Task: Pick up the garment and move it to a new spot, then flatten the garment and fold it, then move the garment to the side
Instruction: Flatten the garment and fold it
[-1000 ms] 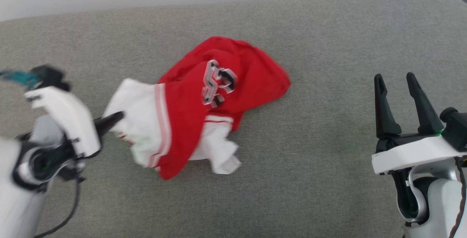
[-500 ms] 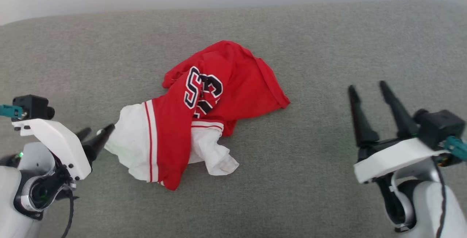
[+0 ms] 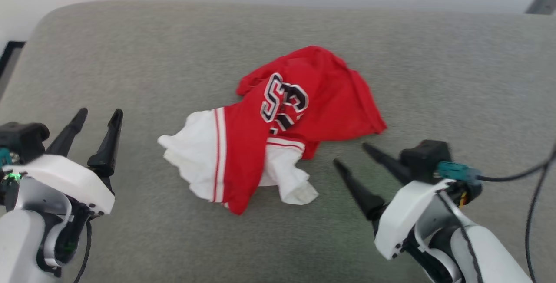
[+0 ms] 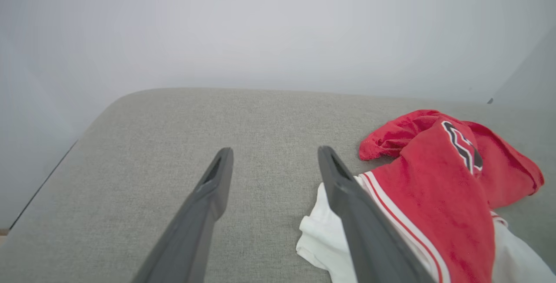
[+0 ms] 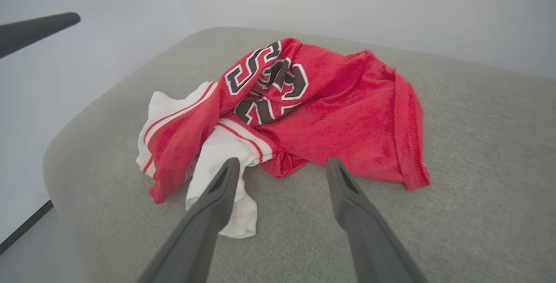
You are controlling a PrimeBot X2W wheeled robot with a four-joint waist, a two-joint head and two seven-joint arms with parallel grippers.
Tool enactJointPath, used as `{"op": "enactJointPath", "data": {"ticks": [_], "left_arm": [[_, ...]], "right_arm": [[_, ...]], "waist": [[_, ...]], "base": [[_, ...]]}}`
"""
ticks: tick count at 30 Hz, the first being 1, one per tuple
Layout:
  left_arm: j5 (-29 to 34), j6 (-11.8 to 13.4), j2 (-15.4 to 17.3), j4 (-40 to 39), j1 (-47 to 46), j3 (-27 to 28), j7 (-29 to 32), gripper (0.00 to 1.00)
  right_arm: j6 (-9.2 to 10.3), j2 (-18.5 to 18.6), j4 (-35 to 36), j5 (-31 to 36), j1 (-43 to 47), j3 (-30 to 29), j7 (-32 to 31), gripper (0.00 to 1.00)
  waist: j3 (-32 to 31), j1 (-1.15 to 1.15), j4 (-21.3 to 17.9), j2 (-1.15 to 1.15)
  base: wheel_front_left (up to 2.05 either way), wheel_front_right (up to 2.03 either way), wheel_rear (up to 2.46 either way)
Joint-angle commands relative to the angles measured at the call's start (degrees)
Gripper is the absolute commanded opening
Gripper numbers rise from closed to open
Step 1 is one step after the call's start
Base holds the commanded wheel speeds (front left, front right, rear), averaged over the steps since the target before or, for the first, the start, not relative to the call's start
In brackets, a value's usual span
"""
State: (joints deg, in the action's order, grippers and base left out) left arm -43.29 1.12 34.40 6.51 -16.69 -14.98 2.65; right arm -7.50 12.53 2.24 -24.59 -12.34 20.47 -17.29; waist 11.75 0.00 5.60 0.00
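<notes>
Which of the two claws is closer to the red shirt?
The right gripper: its fingertips angle toward the jersey, nearly reaching it, while the left gripper stands farther off.

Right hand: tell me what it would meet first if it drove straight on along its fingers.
Most likely the jersey: the open right hand points at its near crumpled edge on the grey cushion. How high the hand rides above the cushion is unclear.
</notes>
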Motion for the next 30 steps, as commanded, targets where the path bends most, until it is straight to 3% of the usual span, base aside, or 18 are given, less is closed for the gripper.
{"op": "enactJointPath", "data": {"ticks": [1,8,13,24,25,26,27,30], "left_arm": [[1.7,0.7,-0.1,-0.6,0.7,0.0,-2.1,1.0],[5.6,2.4,-3.5,-2.0,3.0,-0.1,-12.9,1.0],[5.4,2.3,-6.5,-1.9,4.5,-0.1,-15.9,1.0],[7.4,0.8,-11.1,-0.9,6.7,1.5,-17.8,1.0],[7.6,0.5,-11.4,-1.0,6.8,1.8,-17.9,1.0],[8.0,0.3,-12.0,-1.4,6.9,2.4,-17.9,1.0],[8.4,-0.1,-12.6,-1.8,7.2,3.2,-17.9,1.0],[9.5,-0.6,-13.6,-2.2,8.2,4.4,-17.9,1.0]], "right_arm": [[0.02,0.6,0.2,-0.9,-0.7,1.1,-1.5,1.0],[0.02,5.2,-0.8,-4.0,-3.8,6.9,-12.4,1.0],[0.02,7.3,-3.3,-4.1,-6.7,9.8,-17.7,1.0],[0.02,8.5,-18.0,-2.1,-15.6,19.0,-18.0,1.0],[0.03,8.4,-19.3,-2.1,-16.2,19.8,-17.8,0.83],[0.03,8.3,-20.6,-2.4,-16.7,20.4,-17.3,0.31],[0.03,8.2,-21.5,-2.8,-17.4,21.2,-16.8,0.0],[0.02,8.4,-22.6,-3.7,-18.6,22.2,-15.6,0.0]], "waist": [[0.3,0.0,1.9,0.0],[0.9,0.0,6.9,0.0],[1.2,0.0,10.2,0.0],[1.3,0.0,14.1,0.0],[1.2,0.0,14.2,0.0],[1.1,0.0,14.2,0.0],[1.1,0.0,14.2,0.0],[0.8,0.0,14.0,0.0]], "base": [[0.0,0.0,0.0],[0.0,0.0,0.0],[0.0,0.0,0.0],[0.0,0.0,0.0],[0.0,0.0,0.0],[0.0,0.0,0.0],[0.0,0.0,0.0],[0.0,0.0,0.0]]}}
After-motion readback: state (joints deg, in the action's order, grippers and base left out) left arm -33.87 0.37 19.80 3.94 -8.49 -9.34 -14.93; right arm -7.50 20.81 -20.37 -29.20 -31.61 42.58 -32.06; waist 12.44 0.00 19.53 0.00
